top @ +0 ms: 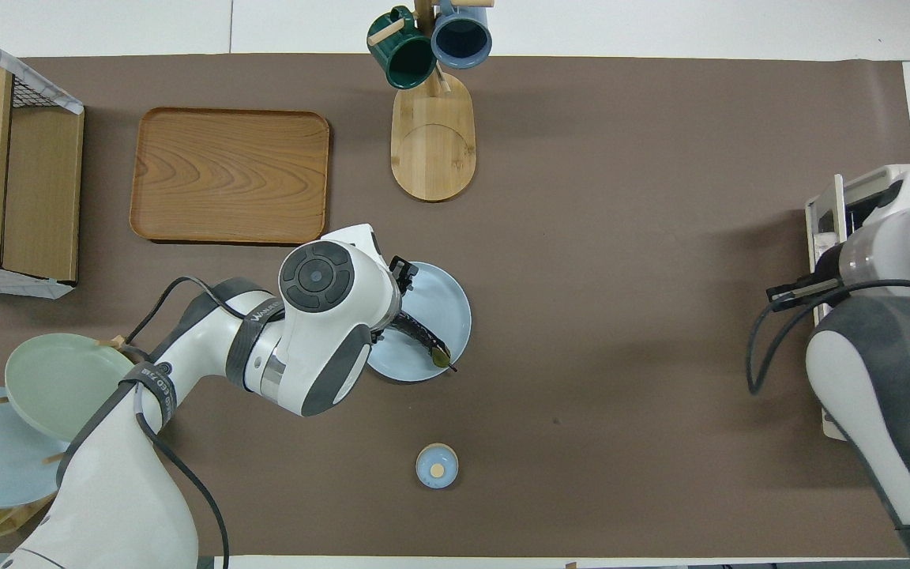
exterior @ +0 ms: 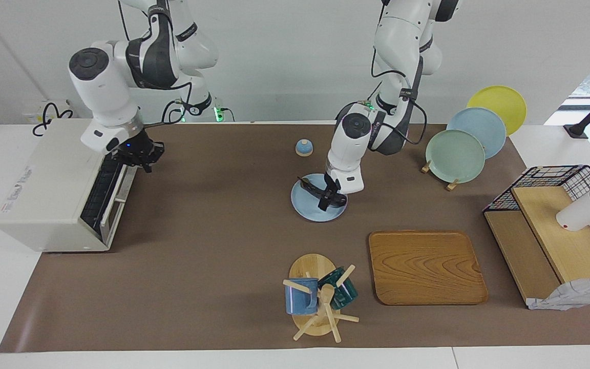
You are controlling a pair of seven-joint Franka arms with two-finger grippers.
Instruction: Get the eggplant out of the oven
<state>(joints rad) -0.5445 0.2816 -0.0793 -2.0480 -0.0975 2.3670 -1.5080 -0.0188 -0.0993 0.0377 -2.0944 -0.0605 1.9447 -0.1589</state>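
Note:
The dark eggplant [exterior: 309, 187] lies on the light blue plate [exterior: 305, 207] in the middle of the table; its stem end shows in the overhead view [top: 433, 350]. My left gripper [exterior: 328, 201] is low over the eggplant's thick end, fingers open on either side of it. The wrist hides that end from above. The off-white oven [exterior: 49, 189] stands at the right arm's end, its dark door close to upright. My right gripper [exterior: 139, 155] hovers by the oven's upper front edge, holding nothing that I can see.
A small blue bell [exterior: 303, 147] sits nearer the robots than the plate. A wooden tray [exterior: 425, 266] and a mug stand [exterior: 318, 297] lie farther out. Upright plates [exterior: 456, 156] and a wire shelf [exterior: 556, 225] are at the left arm's end.

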